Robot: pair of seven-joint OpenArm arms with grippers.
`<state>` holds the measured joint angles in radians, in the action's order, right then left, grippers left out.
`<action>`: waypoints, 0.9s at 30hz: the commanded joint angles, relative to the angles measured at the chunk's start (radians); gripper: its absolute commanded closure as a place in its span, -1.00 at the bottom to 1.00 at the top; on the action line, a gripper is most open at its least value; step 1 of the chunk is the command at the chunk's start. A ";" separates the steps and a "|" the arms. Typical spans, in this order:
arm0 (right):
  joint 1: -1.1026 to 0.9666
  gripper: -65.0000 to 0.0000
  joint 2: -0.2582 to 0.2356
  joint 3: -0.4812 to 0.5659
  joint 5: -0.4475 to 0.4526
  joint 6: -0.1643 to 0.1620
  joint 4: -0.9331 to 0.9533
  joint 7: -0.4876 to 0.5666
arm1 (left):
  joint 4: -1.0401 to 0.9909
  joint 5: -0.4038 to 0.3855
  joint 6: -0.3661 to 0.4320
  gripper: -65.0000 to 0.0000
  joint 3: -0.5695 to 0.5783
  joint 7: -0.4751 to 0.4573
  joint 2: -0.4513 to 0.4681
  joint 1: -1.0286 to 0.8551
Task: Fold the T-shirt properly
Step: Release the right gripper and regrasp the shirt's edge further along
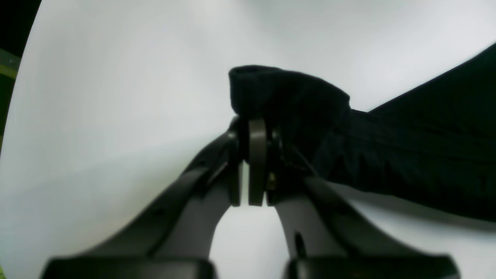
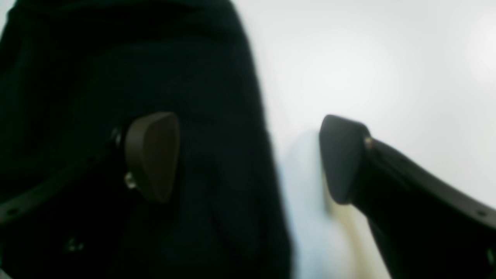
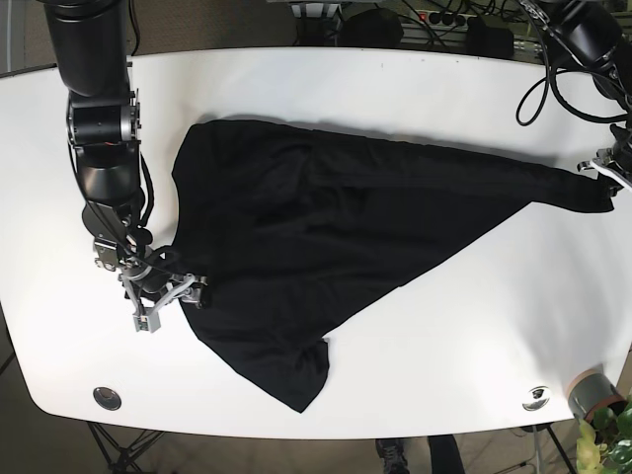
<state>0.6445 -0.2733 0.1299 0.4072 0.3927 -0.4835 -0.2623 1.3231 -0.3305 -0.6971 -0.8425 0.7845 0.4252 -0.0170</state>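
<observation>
Spreading the T-shirt (image 3: 326,247) flat before any fold.
Left gripper (image 1: 254,130) clenches a corner at right edge; right gripper (image 2: 248,159), jaws released, must pinch the lower-left hem.

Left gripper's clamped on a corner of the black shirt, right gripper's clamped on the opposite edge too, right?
Half right. The left gripper is shut on a bunched corner of the black T-shirt. The right gripper is not clamped: the right wrist view shows its jaws wide apart, one finger over the cloth, the other over the white table.
</observation>
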 commanded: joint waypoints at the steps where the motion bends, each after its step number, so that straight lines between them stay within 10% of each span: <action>1: 0.007 -0.64 0.041 0.000 0.006 0.013 -0.010 -0.027 | 0.022 -0.014 -0.001 1.00 -0.007 -0.021 0.031 0.012; 9: 0.007 -0.61 0.070 0.000 0.006 0.012 -0.011 -0.025 | 0.022 -0.014 -0.001 1.00 -0.008 -0.021 0.033 0.012; 20: 0.005 0.89 0.075 0.001 0.006 0.012 -0.008 0.025 | 0.022 -0.014 -0.001 1.00 -0.008 -0.021 0.053 0.013; 27: 0.001 0.94 0.035 0.000 0.008 0.012 -0.060 0.008 | 0.022 -0.011 -0.001 1.00 -0.002 -0.021 0.053 0.047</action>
<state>0.6224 -0.2043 0.1326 0.4160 0.4034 -0.4858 -0.2340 1.3231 -0.3298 -0.6971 -0.8425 0.7876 0.4496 0.0147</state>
